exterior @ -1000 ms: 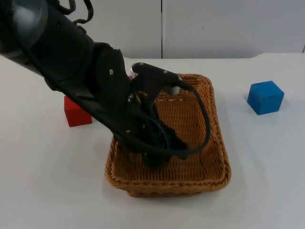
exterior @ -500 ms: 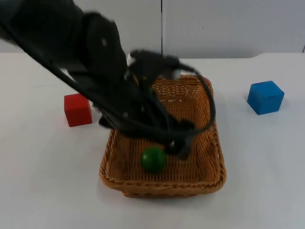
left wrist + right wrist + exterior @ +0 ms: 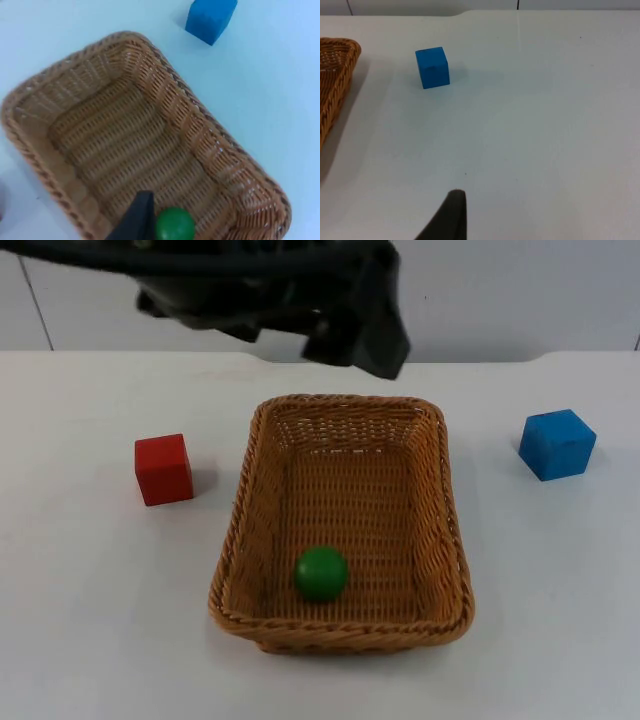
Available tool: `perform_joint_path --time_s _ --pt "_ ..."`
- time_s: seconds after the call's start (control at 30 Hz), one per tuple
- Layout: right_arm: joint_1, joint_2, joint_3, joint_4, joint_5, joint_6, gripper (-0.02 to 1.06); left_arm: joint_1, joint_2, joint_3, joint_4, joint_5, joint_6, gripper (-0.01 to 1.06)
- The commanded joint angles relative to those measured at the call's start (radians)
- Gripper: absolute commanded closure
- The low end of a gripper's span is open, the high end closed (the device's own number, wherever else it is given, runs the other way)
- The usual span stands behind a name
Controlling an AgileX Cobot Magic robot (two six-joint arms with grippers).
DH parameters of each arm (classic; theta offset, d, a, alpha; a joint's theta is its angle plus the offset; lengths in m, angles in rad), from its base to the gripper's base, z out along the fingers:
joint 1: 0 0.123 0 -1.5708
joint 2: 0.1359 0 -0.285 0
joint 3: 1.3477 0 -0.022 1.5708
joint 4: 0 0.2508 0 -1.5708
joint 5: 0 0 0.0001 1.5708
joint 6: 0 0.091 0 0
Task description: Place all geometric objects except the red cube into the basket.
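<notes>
The white bench (image 3: 90,640) carries a wicker basket (image 3: 440,490) at its centre, where a green ball (image 3: 321,573) is already lodged near the front wall. A blue cube (image 3: 557,444) is left outside, right of the basket; the red cube (image 3: 164,469) is rightly excluded, left. The left tool (image 3: 355,330) is raised above the far rim, blurred; its state cannot be told. The right tool's state cannot be told either.

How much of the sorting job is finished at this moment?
Done: the green ball lies in the basket. In hand: nothing; the left gripper is high over the basket's far end. Left: the blue cube on the table. The red cube stays out.
</notes>
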Motion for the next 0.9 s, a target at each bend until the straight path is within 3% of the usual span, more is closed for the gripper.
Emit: perform_joint_path --time_s 0.0,0.13,0.17,0.27,0.6,0.77,0.87 --pt "-0.004 -0.003 0.001 -0.004 -0.01 -0.011 -0.01 -0.002 -0.033 0.017 0.043 0.021 -0.029 0.0" --pt "-0.004 -0.003 0.001 -0.004 -0.01 -0.011 -0.01 0.004 -0.109 0.064 0.278 0.056 -0.25 0.0" --pt "-0.004 -0.003 0.001 -0.004 -0.01 -0.011 -0.01 0.004 -0.109 0.064 0.278 0.056 -0.25 0.0" --pt "-0.004 -0.003 0.001 -0.004 -0.01 -0.011 -0.01 0.068 -0.177 0.075 0.434 0.15 -0.402 0.0" --pt "-0.004 -0.003 0.001 -0.002 -0.01 -0.015 -0.01 0.301 -0.344 0.08 0.432 0.263 -0.402 0.0" --pt "-0.004 -0.003 0.001 -0.002 -0.012 -0.019 -0.01 0.377 -0.421 0.156 0.386 0.266 -0.367 0.0" --pt "-0.004 -0.003 -0.005 0.018 -0.024 -0.057 -0.01 0.422 -0.488 0.265 0.322 0.261 -0.314 0.0"
